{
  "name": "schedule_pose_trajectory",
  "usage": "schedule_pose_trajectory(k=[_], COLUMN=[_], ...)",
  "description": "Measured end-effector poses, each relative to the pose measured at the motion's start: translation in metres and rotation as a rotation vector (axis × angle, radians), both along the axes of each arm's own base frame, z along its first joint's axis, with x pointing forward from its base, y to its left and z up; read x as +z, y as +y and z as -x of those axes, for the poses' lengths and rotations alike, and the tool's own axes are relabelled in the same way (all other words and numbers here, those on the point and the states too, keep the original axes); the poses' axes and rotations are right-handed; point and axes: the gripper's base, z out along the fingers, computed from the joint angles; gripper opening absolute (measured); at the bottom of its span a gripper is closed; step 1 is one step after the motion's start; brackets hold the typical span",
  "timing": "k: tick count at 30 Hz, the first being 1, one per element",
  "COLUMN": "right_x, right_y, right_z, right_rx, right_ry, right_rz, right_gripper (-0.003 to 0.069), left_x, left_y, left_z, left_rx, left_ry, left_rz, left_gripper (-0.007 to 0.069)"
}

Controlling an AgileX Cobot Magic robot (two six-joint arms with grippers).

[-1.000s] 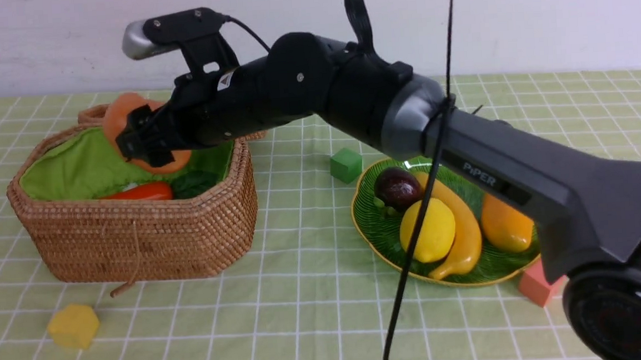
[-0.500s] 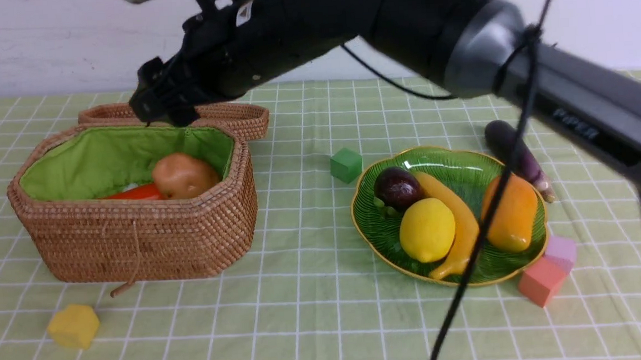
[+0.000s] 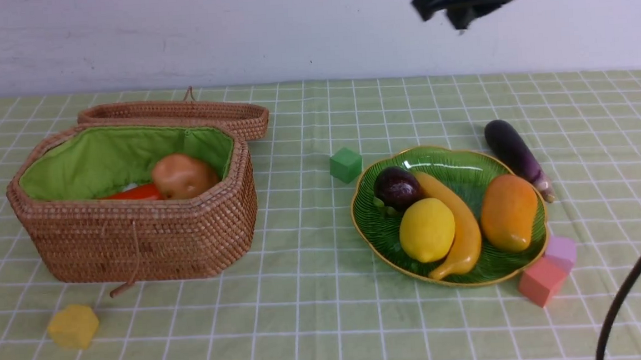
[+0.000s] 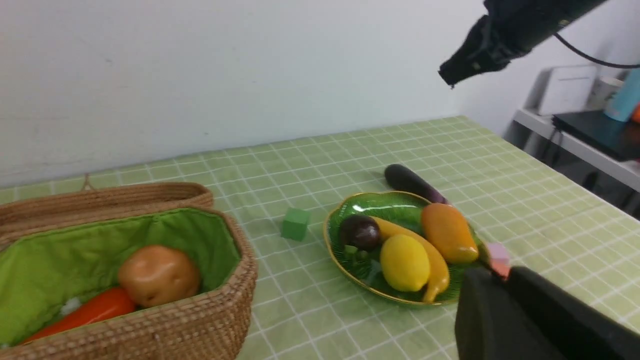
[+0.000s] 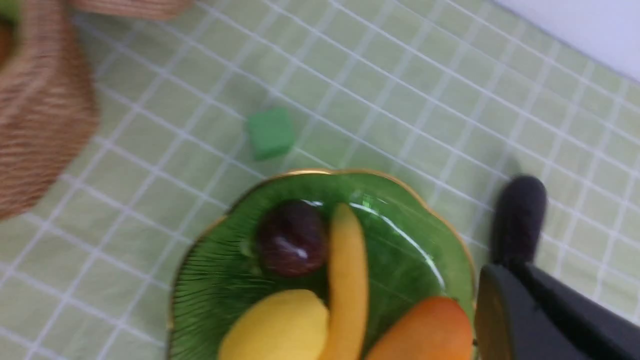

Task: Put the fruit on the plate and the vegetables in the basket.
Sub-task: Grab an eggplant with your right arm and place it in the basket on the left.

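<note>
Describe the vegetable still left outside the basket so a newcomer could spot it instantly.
Find the green leaf-shaped plate holding the fruit. On the checked cloth just past its far right edge lies the eggplant. It is long, thin and dark purple, unlike the pink block and lilac block at the plate's near corner.

Foam blocks lying on the checked tablecloth [image 3: 306, 314]

A pink block [image 3: 539, 280] is sitting beside the green plate — a lilac one [image 3: 562, 250] touching behind it, the green cube [image 3: 346, 164] well left, the yellow block [image 3: 73, 326] farthest left.

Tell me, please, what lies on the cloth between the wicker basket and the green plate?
Only a small green block sits between the basket and the plate; the front view shows it best.
</note>
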Motion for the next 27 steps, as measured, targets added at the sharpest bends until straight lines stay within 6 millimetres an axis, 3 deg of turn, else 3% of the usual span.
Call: schedule_pose_trajectory(k=[1, 3, 6, 10, 14, 15, 16, 19, 23, 27], right_x=[0.0, -0.018, -0.045, -0.103, -0.153, -0.155, -0.171, -0.196, -0.218, -0.227], right_y=[-0.003, -0.042, -0.071, -0.095, -0.107, -0.108, -0.109, -0.11, -0.11, -0.11], right_z=[-0.001, -0.017, -0.034, -0.066, -0.093, -0.094, -0.102, -0.114, -0.126, -0.132], right_rx=[-0.012, -0.144, -0.226, -0.293, -0.329, -0.33, -0.337, -0.351, -0.386, -0.414], right_ry=[0.001, 0.068, 0.152, 0.28, 0.314, 0.31, 0.312, 0.296, 0.265, 0.236], right_rz=[-0.004, -0.047, -0.092, -0.152, -0.197, -0.2, -0.205, -0.219, -0.246, -0.275], right_gripper=[-0.0017, -0.0009, 0.0023, 0.0168, 0.0358, 0.0376, 0.043, 0.0503, 0.0515, 0.0501], left_x=[0.0, 0.001, 0.001, 0.001, 0.001, 0.001, 0.001, 0.001, 0.001, 0.001], left_y=[0.0, -0.004, -0.006, -0.007, -0.007, -0.007, -0.007, -0.007, -0.007, -0.007], left_z=[0.0, 0.003, 0.004, 0.006, 0.006, 0.006, 0.006, 0.006, 0.006, 0.006], left_rx=[-0.001, -0.05, -0.08, -0.103, -0.108, -0.108, -0.108, -0.108, -0.108, -0.108], left_ry=[-0.004, -0.018, -0.026, -0.033, -0.034, -0.034, -0.034, -0.034, -0.034, -0.034], left_rz=[-0.006, -0.012, -0.014, -0.015, -0.017, -0.017, -0.017, -0.017, -0.017, -0.017], left_gripper=[0.0043, 0.0043, 0.0043, 0.0043, 0.0043, 0.0043, 0.0045, 0.0048, 0.005, 0.005])
